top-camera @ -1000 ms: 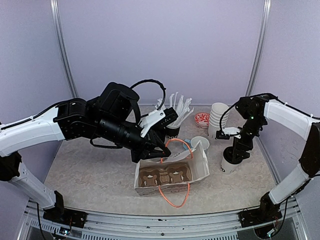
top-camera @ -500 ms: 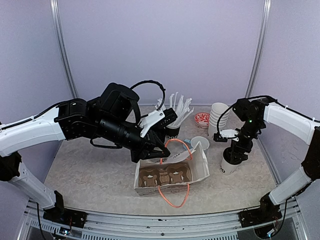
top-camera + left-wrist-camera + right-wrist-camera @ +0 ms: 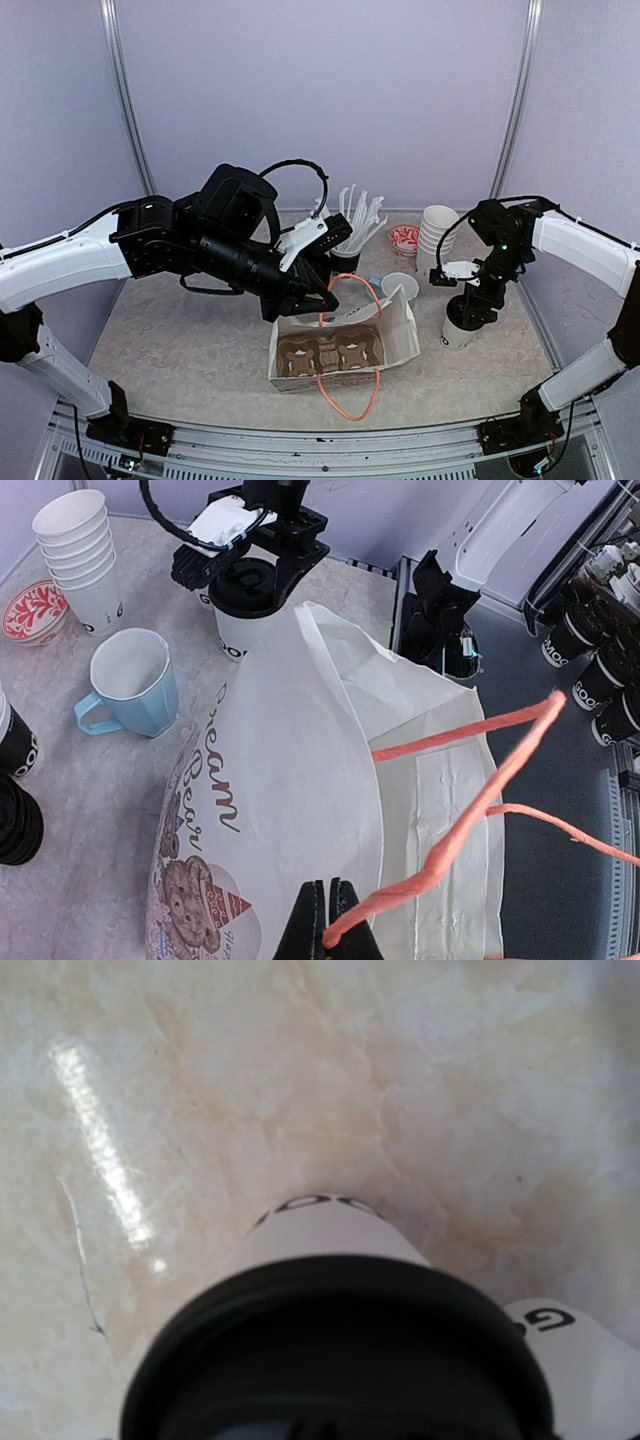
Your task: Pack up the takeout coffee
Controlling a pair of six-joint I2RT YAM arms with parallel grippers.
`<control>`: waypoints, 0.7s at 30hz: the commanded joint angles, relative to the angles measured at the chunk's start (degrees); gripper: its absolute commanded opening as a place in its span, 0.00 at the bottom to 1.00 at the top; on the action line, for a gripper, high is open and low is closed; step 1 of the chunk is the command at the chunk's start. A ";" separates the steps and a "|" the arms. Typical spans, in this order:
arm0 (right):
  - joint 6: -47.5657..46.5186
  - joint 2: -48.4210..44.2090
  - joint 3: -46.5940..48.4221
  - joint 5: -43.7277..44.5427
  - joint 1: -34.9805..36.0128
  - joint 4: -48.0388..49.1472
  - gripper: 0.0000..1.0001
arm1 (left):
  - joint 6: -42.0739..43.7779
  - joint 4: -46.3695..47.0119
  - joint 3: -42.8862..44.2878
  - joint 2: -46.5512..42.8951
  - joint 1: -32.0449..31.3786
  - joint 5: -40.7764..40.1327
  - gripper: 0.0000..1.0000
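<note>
Between the closed fingertips of the left hand (image 3: 328, 925) runs an orange cord handle (image 3: 450, 850), pinched tight and pulled up off a white paper bag (image 3: 290, 780). The bag stands upright near the middle of the table (image 3: 180, 340), its printed face with cartoon bears turned to the back and its mouth open upward. A second orange handle (image 3: 350, 395) hangs loose at the bag's near edge.

Beyond the bag's raised lip, the right hand (image 3: 248, 562) stands straight down over the lidded cup (image 3: 240, 630), a small white paper cup with black print near its base. One finger sits on each side of the black lid (image 3: 245, 583), very close to its rim. Whether the fingers press on the lid or stand just clear of it cannot be told. The right wrist view shows that lid in its lower part. The cup stands upright on the table to the right of the bag, outside it.

Just left of the cup is a light-blue mug (image 3: 125, 685), upright and near the bag. Farther back stand a stack of plain white cups (image 3: 80, 555) and a small red-patterned dish (image 3: 28, 610). White plastic cutlery (image 3: 360, 215) fans up behind the left arm.
</note>
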 commanded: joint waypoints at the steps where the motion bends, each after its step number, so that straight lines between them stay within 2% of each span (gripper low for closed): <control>1: 0.33 -1.06 -1.18 0.29 0.62 -0.81 0.49 | 0.55 -0.03 -0.88 0.15 0.56 0.76 0.02; 4: 0.29 -1.59 -1.22 -0.16 0.63 -0.91 0.48 | 0.60 0.00 -0.82 0.15 0.58 0.89 0.02; 7: 0.16 -1.82 -1.25 -1.30 0.70 -1.42 0.34 | 0.55 0.01 -0.72 0.30 0.63 1.04 0.02; 12: 0.25 -1.65 -1.39 -2.85 0.66 -1.83 0.26 | 0.55 -0.03 -0.66 0.54 0.71 1.27 0.02; 19: 0.46 -1.62 -1.39 -3.03 0.71 -1.67 0.02 | 0.46 -0.28 -0.72 0.76 0.80 1.39 0.02; 21: 0.51 -1.81 -0.69 -3.70 0.65 -2.12 0.00 | 0.46 -0.36 -0.79 0.76 0.89 1.26 0.02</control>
